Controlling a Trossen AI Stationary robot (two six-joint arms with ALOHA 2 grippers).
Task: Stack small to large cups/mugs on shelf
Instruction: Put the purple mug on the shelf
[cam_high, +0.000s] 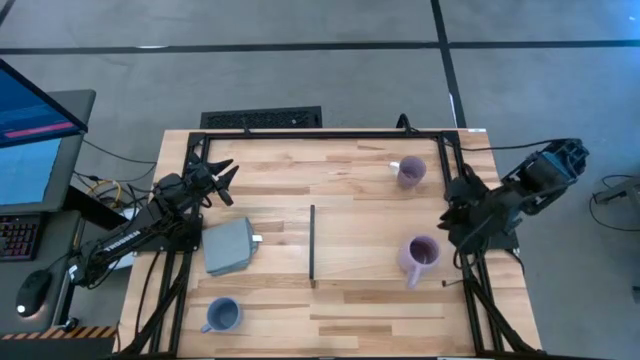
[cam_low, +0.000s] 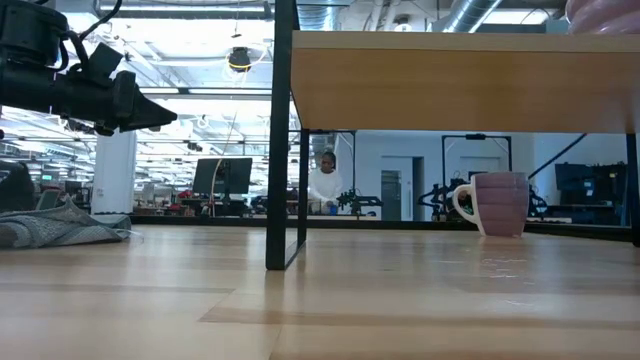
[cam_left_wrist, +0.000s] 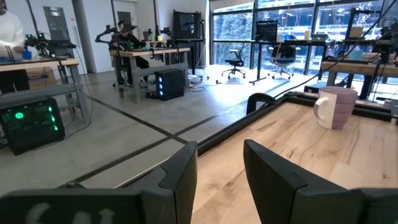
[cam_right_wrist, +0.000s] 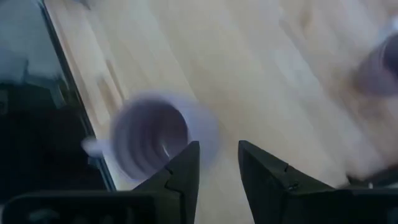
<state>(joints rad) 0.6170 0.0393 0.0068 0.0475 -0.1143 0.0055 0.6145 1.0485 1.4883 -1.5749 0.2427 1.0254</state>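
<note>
Below the right gripper (cam_right_wrist: 217, 163), its parted, empty fingers aim beside a lavender mug (cam_right_wrist: 152, 138), apparently readying a grasp.

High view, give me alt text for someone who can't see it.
Seen from above, two lavender mugs stand on the light-wood table and its shelf, and a blue-grey mug on its near left. The left gripper and right gripper hover at opposite sides, holding nothing.

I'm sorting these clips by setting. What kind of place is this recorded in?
Most likely an open-plan robotics lab or workshop: workbenches with equipment and office chairs stand beyond the table, a monitor sits beside it, and a person works in the background.
</note>
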